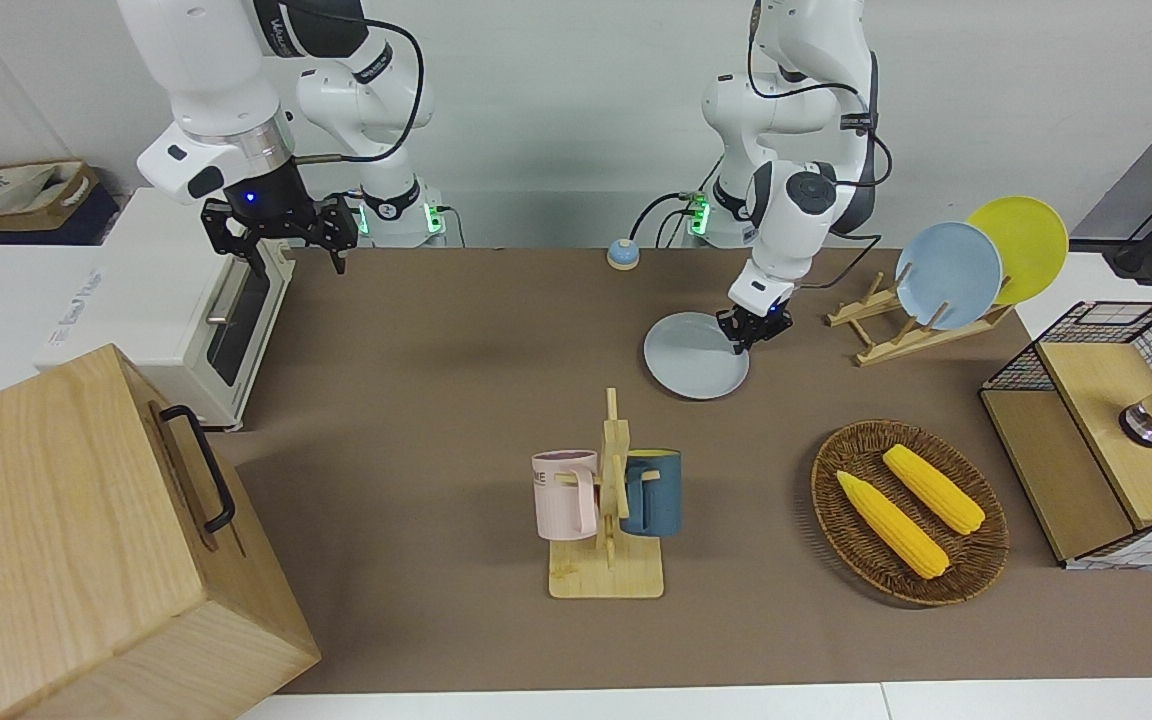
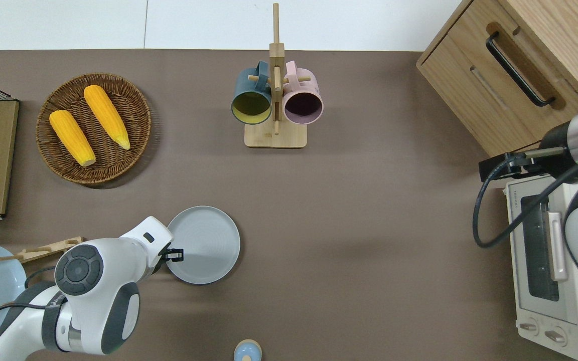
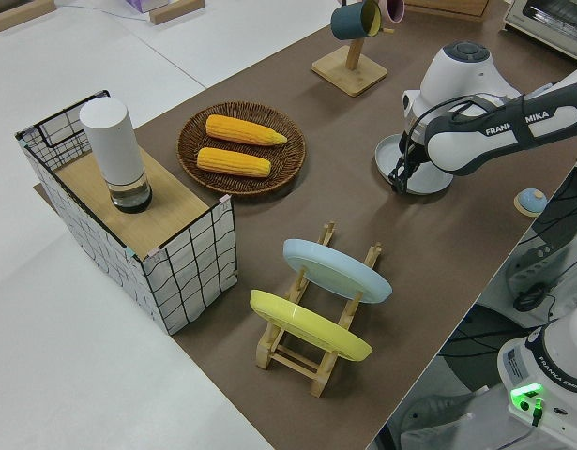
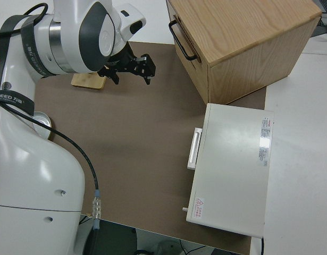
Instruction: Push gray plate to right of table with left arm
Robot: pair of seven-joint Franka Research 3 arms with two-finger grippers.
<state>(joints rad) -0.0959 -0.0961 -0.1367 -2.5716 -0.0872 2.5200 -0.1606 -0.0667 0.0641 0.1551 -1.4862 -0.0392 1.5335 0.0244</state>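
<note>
The gray plate (image 1: 691, 360) (image 2: 208, 240) (image 3: 389, 155) lies flat on the brown table (image 1: 436, 400), between the mug stand and the robots. My left gripper (image 1: 754, 335) (image 2: 172, 254) (image 3: 399, 180) is down at table height, shut, with its tips against the plate's rim on the side toward the left arm's end of the table. It holds nothing. My right gripper (image 1: 281, 235) (image 4: 132, 69) is parked, open and empty.
A mug stand (image 1: 608, 500) with a pink and a blue mug stands farther from the robots than the plate. A wicker basket (image 1: 826, 480) with two corn cobs, a plate rack (image 1: 886, 330) and a wire crate (image 1: 1096, 430) occupy the left arm's end. A toaster oven (image 1: 186, 310) and a wooden cabinet (image 1: 66, 540) fill the right arm's end.
</note>
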